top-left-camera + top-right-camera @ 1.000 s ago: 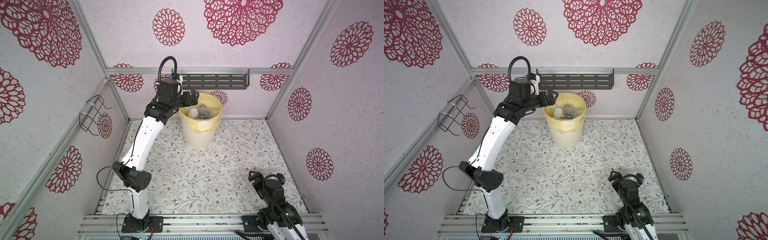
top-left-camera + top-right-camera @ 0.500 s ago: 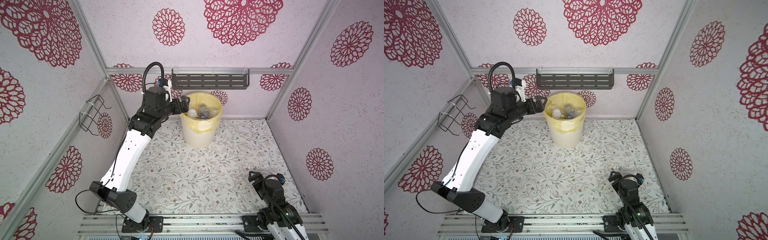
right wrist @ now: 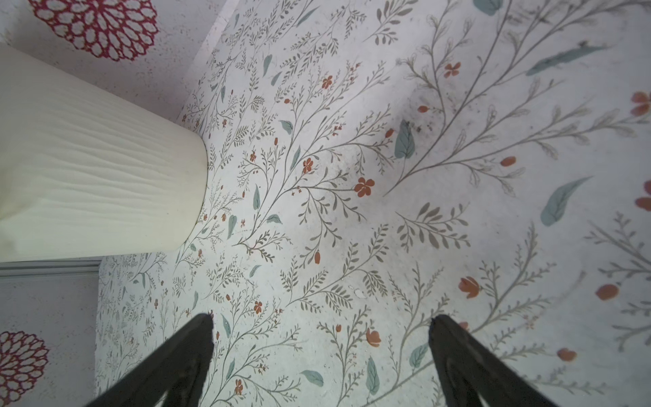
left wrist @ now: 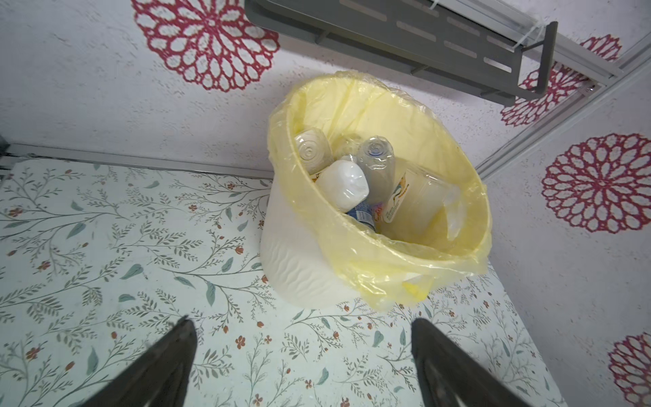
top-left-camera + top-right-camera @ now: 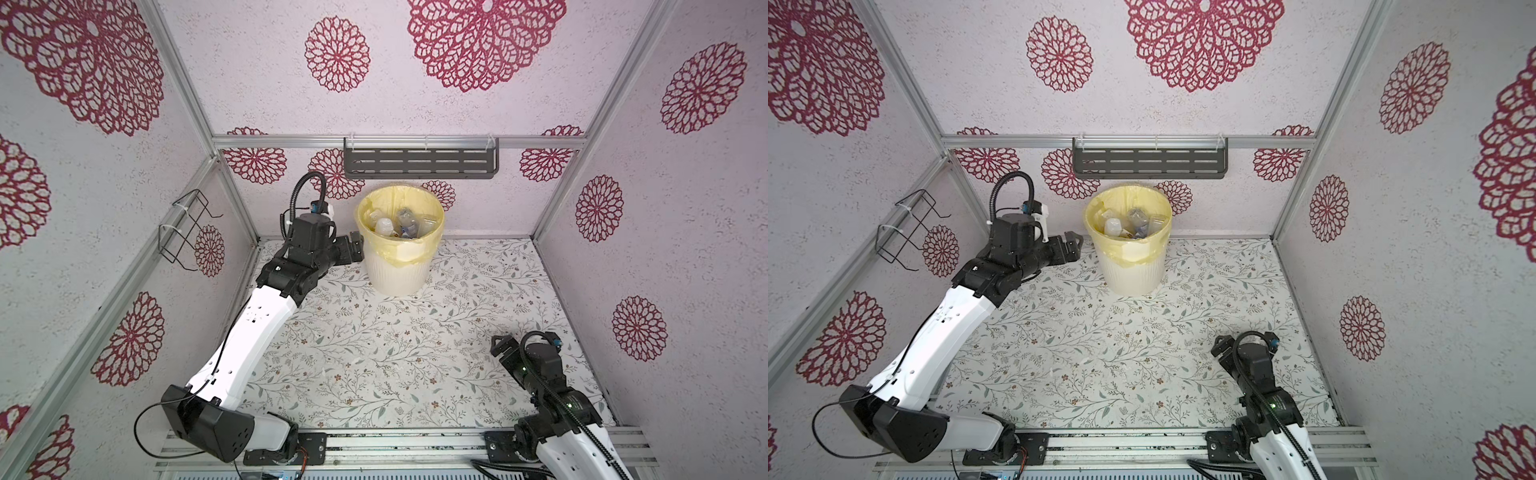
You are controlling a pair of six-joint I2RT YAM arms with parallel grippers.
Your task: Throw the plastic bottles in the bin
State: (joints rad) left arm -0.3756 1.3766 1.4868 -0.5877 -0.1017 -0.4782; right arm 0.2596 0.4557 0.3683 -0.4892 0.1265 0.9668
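Plastic bottles [image 5: 395, 224] lie piled inside the bin [image 5: 397, 272], which stands at the 12 o'clock edge of the table [image 5: 395, 353], close to the back wall [image 5: 291, 195] and under a grey slotted shelf [image 5: 419, 164]. Both top views show the heap [image 5: 1125, 226] below the rim.

A pale yellow liner bag [image 4: 370, 260] is folded over the rim and hangs loose down the cream ribbed side [image 4: 299, 267]. From the bin's foot [image 3: 190, 183] the floral surface runs open toward 3, 6 and 9 o'clock, as far as the front rail [image 5: 395, 440] at 6 o'clock. A wire rack [image 5: 187, 232] juts from the left wall at about 10 o'clock.

The left gripper [image 5: 354, 248] sits at the bin's 9 o'clock, level with its upper half. Its jaws are spread wide with nothing between them, and in the left wrist view bare table lies between the fingertips [image 4: 183, 324] and the bin. The right gripper [image 5: 500, 345] sits low at the table's 5 o'clock, well apart from the bin. It is also spread wide and holds nothing [image 3: 321, 318].

Inside the bin, a white opaque bottle [image 4: 343, 185] rests on top. Beside it is a crumpled clear bottle [image 4: 377, 165], and a ribbed round base [image 4: 311, 149] faces up. A clear bottle with an orange-and-blue printed label [image 4: 412, 201] leans against the liner.
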